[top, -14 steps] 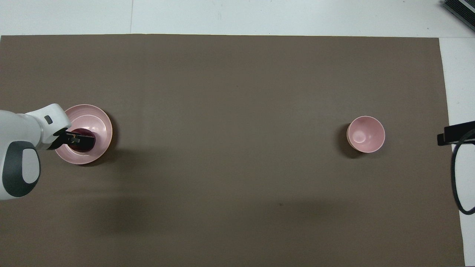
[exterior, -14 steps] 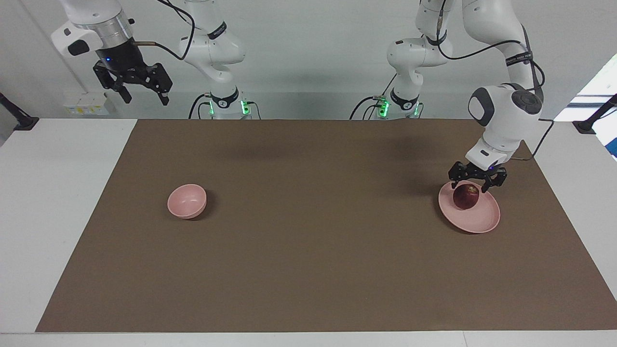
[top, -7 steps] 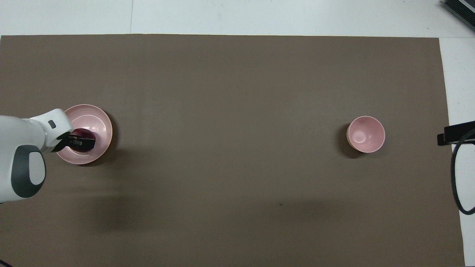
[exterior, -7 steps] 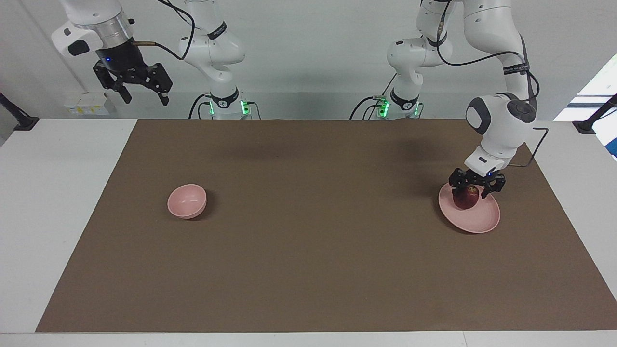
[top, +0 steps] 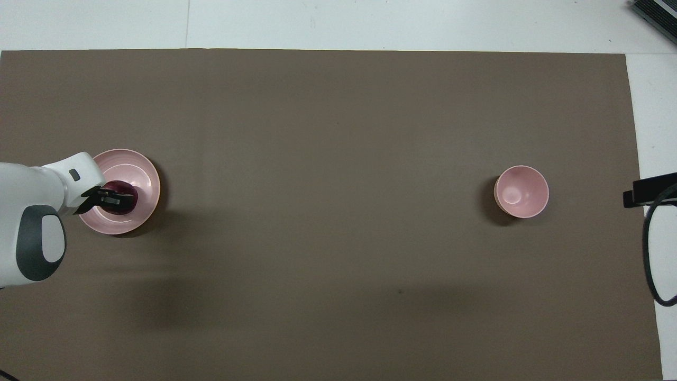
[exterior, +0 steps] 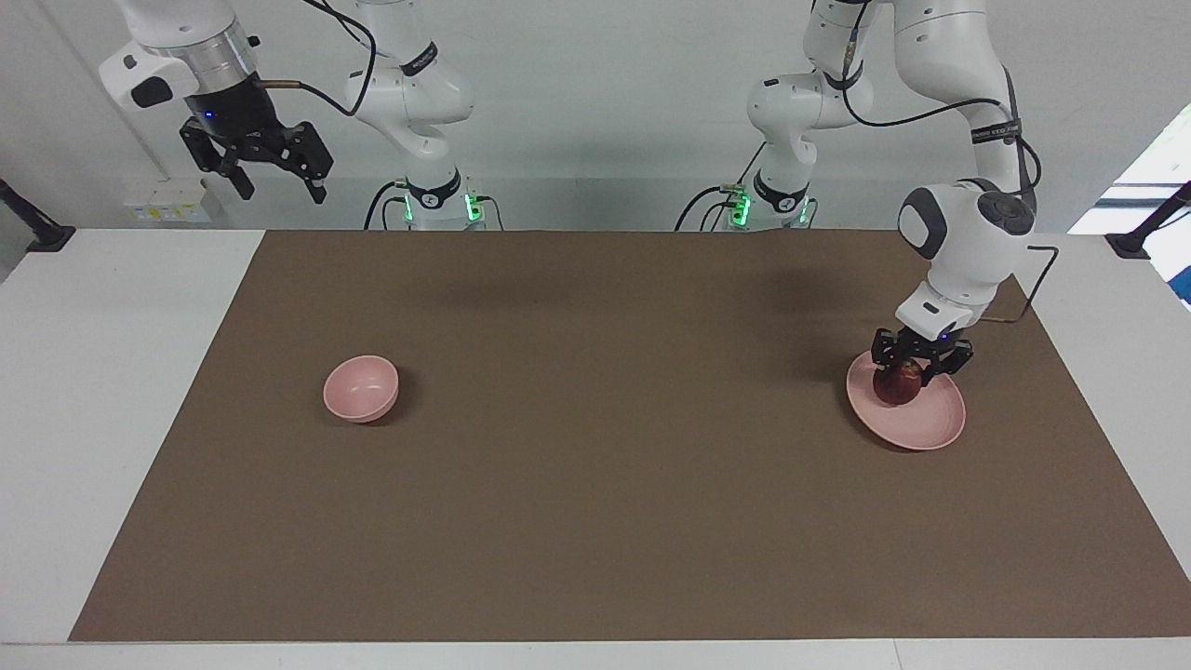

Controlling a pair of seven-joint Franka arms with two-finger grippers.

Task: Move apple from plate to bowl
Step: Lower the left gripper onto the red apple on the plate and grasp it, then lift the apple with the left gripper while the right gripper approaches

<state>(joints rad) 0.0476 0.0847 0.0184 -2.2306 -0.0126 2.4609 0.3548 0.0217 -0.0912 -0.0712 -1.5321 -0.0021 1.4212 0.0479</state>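
Left claw is closing on glossy maroon apple.

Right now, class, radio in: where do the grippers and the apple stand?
Left gripper closing on apple, apple on plate. Right gripper open, waiting high. Bowl empty, path across mat clear.

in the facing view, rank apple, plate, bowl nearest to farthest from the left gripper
1. apple: on the plate, between the left gripper's closing fingers.
2. plate: directly beneath the gripper, at the left arm's end of the table.
3. bowl: toward the right arm's end of the table.
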